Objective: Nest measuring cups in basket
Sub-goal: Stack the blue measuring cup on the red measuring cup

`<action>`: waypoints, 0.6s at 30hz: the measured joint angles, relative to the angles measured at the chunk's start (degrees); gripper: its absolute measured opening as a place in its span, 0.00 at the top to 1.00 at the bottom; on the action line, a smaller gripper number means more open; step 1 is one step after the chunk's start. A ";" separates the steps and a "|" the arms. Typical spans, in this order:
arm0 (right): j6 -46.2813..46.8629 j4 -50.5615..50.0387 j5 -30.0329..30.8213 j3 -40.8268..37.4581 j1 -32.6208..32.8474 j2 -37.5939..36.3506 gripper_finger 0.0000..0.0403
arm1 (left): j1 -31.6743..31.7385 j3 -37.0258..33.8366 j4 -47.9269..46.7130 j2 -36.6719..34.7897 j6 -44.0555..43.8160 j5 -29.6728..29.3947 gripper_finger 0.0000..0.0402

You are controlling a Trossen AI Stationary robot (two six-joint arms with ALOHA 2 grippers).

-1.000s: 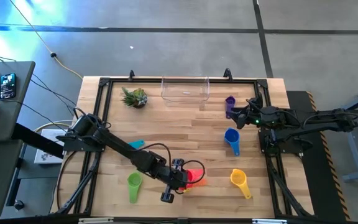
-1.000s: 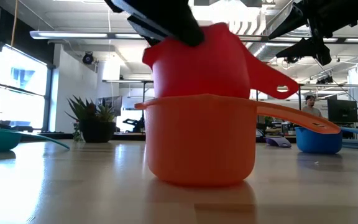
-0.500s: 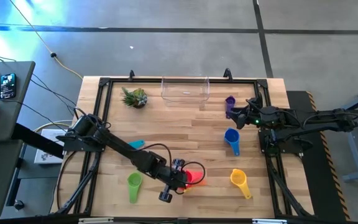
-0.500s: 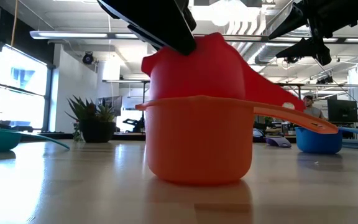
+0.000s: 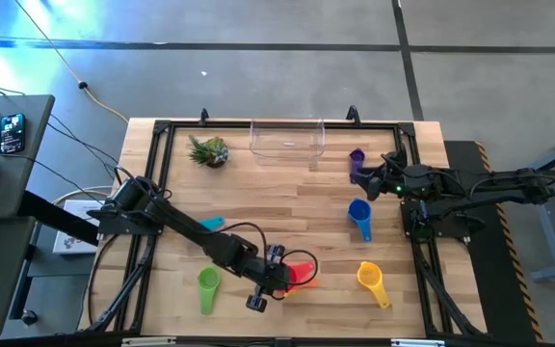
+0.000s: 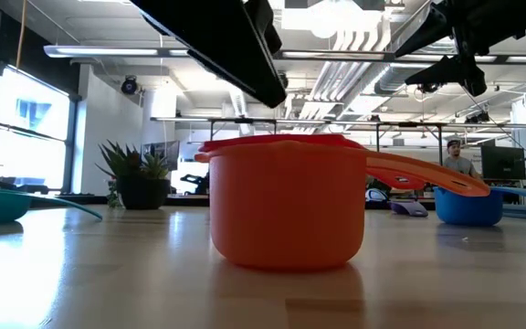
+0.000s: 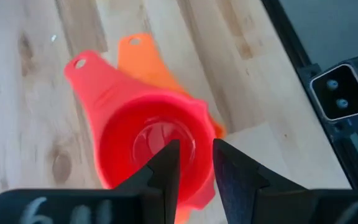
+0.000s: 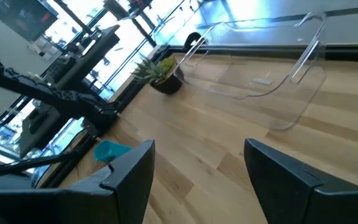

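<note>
Wooden slats make up the table (image 5: 287, 183), framed by a dark rail under an open workshop ceiling. At its far edge sits the basket (image 5: 287, 137), clear and with nothing in it that the high view shows, and a small spiky plant (image 5: 208, 151) stands just to its left. Near the front edge the left pincer (image 5: 276, 272) hangs over the red cup (image 5: 302, 273), its fingers (image 7: 166, 165) parted narrowly and clear above the bowl (neither visibly pressing the plastic). That red cup sits nested in the orange cup (image 6: 286, 212), only its rim showing above the orange rim. On the right side the right pincer (image 5: 379, 180) waits with fingers spread wide, holding nothing, between the purple cup (image 5: 356, 160) and the blue cup (image 5: 359, 216). A yellow cup (image 5: 371, 280) lies front right, a green cup (image 5: 207, 285) front left, and a light blue cup (image 5: 210, 223) beside the left arm.
</note>
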 joint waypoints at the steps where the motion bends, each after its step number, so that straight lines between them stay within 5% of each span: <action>1: 0.01 0.02 -0.72 0.00 0.00 0.00 0.41 | 0.30 -0.01 -0.44 -0.26 -0.98 -0.09 0.78; 18: 2.69 4.62 -14.64 0.00 0.27 0.81 0.41 | 7.75 0.08 -12.22 -9.46 -3.85 -0.13 0.80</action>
